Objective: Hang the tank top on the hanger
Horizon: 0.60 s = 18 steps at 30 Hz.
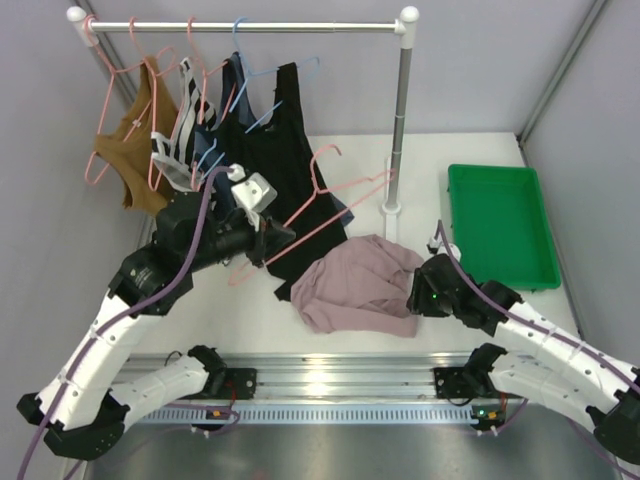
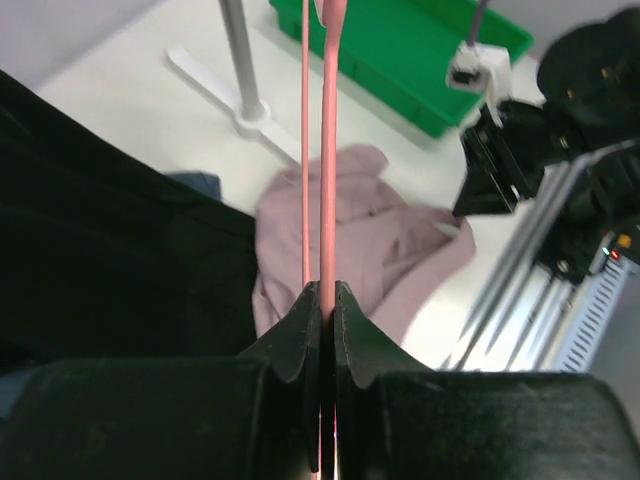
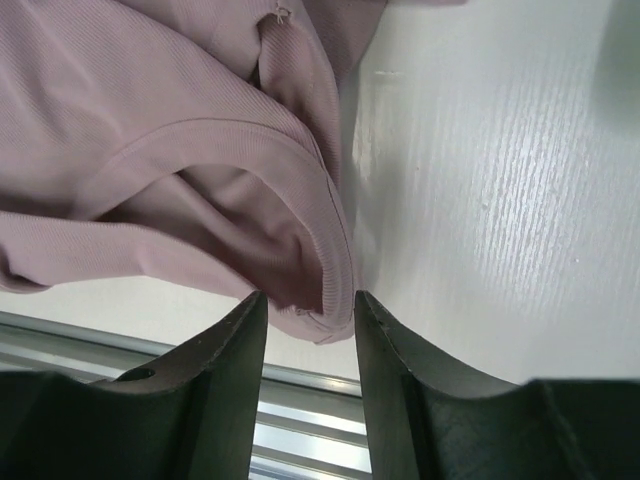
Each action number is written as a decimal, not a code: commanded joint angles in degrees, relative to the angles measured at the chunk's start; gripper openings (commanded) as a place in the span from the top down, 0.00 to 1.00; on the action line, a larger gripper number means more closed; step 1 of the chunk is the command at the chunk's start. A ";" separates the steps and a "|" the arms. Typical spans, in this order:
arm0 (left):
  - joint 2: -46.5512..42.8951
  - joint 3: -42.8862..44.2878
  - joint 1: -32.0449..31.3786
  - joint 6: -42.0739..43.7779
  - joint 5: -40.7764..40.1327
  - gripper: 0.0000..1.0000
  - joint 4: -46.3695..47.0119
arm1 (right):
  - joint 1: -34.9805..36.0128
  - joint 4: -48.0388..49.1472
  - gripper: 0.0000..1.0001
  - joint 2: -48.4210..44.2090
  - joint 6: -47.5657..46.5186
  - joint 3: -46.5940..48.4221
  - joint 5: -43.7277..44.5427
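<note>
Mauve-pink tank top [image 1: 360, 285] lies crumpled on the white table [image 3: 500, 200]. Its hemmed edge sits just between the tips of the right claw [image 3: 310, 300], whose jaws stand narrowly apart. Left claw [image 2: 322, 292] is clamped tight on the salmon hanger [image 2: 329, 150], which runs straight ahead of it, above the top.

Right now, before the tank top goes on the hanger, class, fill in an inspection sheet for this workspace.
Surface: white table.
Job's things: tank top crumpled on the table; hanger off the rack, held tilted.
Clutter: green tray; rack carrying a black top, a mustard-brown top and spare hangers.
Tools: left tool shut on the hanger; right tool open, straddling the tank top's edge.
Cables: purple cable along each arm.
Surroundings: grey walls.
</note>
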 commanded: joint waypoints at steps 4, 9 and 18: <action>-1.75 -4.94 0.08 -2.18 10.35 1.00 -10.48 | -0.80 4.87 0.63 2.25 1.50 -1.63 -1.20; -1.31 -7.14 -0.10 -2.18 14.13 1.00 -15.06 | -0.71 6.53 0.66 3.66 1.42 -3.21 -0.41; 2.89 -9.34 -2.37 -4.03 15.37 1.00 -15.76 | -0.71 6.81 0.82 3.05 1.77 -4.00 2.30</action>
